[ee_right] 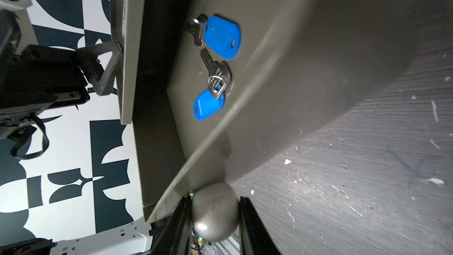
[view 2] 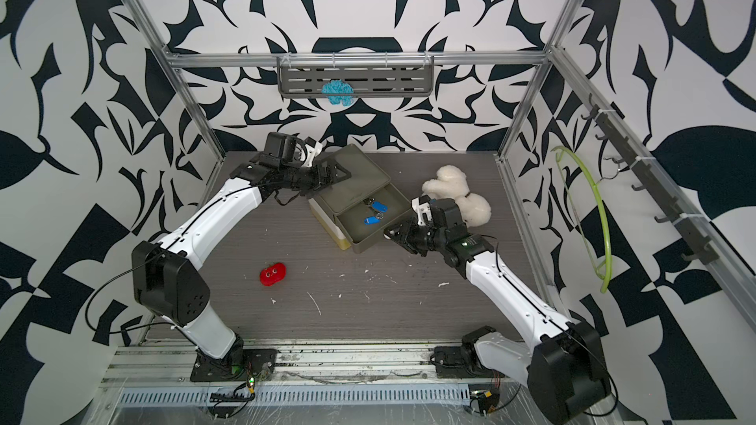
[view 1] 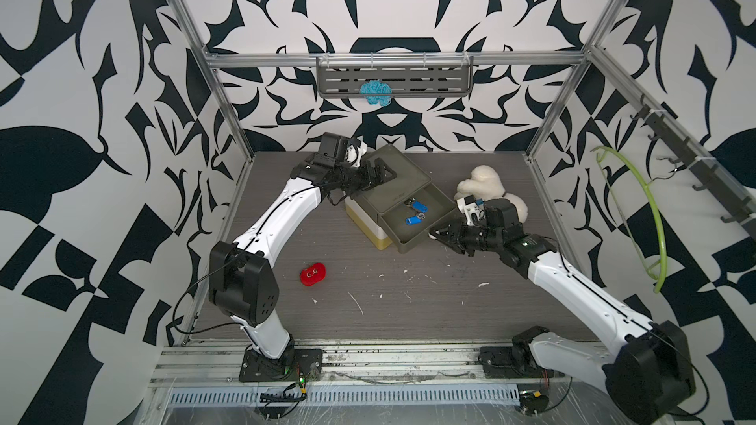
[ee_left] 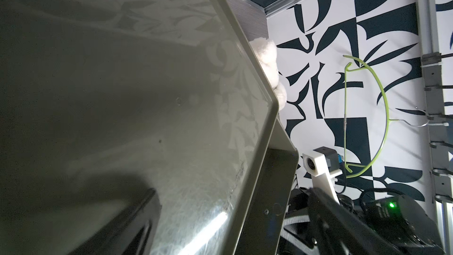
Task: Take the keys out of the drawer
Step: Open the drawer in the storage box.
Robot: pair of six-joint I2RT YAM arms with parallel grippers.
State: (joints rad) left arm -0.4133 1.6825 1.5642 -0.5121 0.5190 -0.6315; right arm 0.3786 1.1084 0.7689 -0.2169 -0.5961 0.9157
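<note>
- Here, in both top views, the right gripper (view 1: pixel 438 235) pinches the round knob (view 1: pixel 432 234) on the front of the drawer (view 1: pixel 413 244). The drawer stands pulled well out of its grey cabinet (view 1: pixel 394 173). The left gripper (view 1: pixel 378 175) lies spread wide on the cabinet top behind the drawer, holding nothing.
- We judge the drawer open far enough. To do the next step well, we let go of the knob, rise over the drawer's front wall and come straight down. The left gripper's press on the cabinet should stop it sliding.
- The keys (view 1: pixel 416 210) lie on the drawer's floor, close to the cabinet mouth, and we see nothing else in the drawer. The cabinet sits on a white box (view 1: pixel 362 218) whose inside is hidden.
- A pale plush toy (view 1: pixel 482 181) sits just beside the drawer, and a red toy (view 1: pixel 313 274) lies well apart from it.
- In the left wrist view the cabinet top (ee_left: pixel 147 94) fills most of the picture, with one dark finger (ee_left: pixel 127 226) low over it. The drawer's rim (ee_left: pixel 277 180) shows just past the cabinet's edge, and the keys are hidden.
- In the right wrist view both fingers (ee_right: pixel 250 222) sit tight on either side of the knob (ee_right: pixel 215 214). Past the drawer's front wall (ee_right: pixel 208 143), the keys (ee_right: pixel 217 69) lie flat, clear of the drawer's walls, with two blue tags showing.
- Flat metal is hard to pinch, so we would aim for a tag or the ring.
</note>
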